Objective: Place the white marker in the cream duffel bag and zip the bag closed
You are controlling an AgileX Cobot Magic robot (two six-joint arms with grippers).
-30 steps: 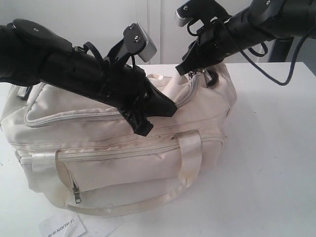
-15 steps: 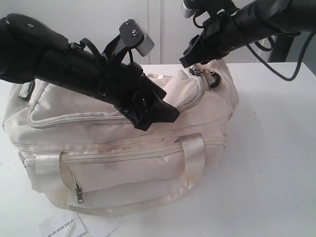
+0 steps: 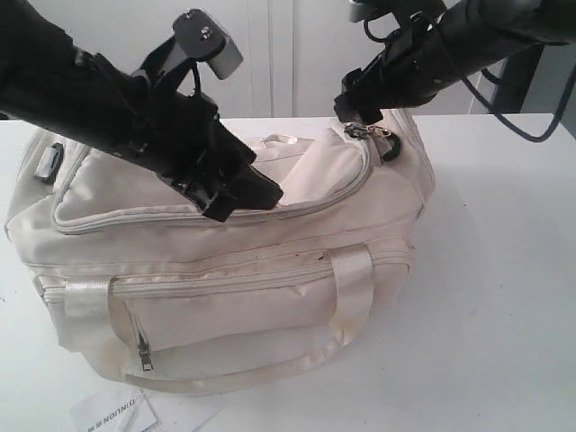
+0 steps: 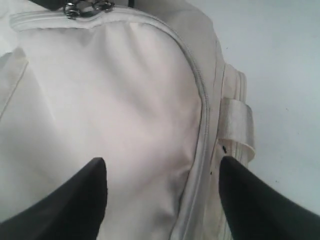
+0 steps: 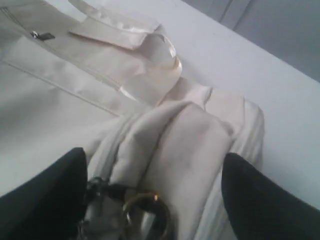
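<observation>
The cream duffel bag [image 3: 234, 270] lies across the white table, its front zip pocket facing the exterior camera. No white marker shows in any view. My left gripper [image 3: 241, 194] hovers open just above the curved top flap [image 4: 115, 100], and its dark fingertips [image 4: 82, 197] stand on either side of the flap's zip seam [image 4: 202, 115]. My right gripper [image 3: 358, 105] is open over the bag's right end, directly above the metal zip pulls [image 3: 364, 132]. In the right wrist view the pulls and a brass ring [image 5: 145, 215] lie between its fingers [image 5: 270, 200], held by neither.
A printed paper tag [image 3: 112, 414] lies on the table [image 3: 504, 297] at the bag's front left. Shiny strap handles [image 3: 351, 274] drape over the front. A small pocket zip pull [image 3: 142, 356] hangs low. A grey buckle [image 3: 49, 162] sits at the left end.
The left arm rose and drew back to the left off the flap. The right gripper lifted slightly up and right. The top flap near the right end puffed up.
</observation>
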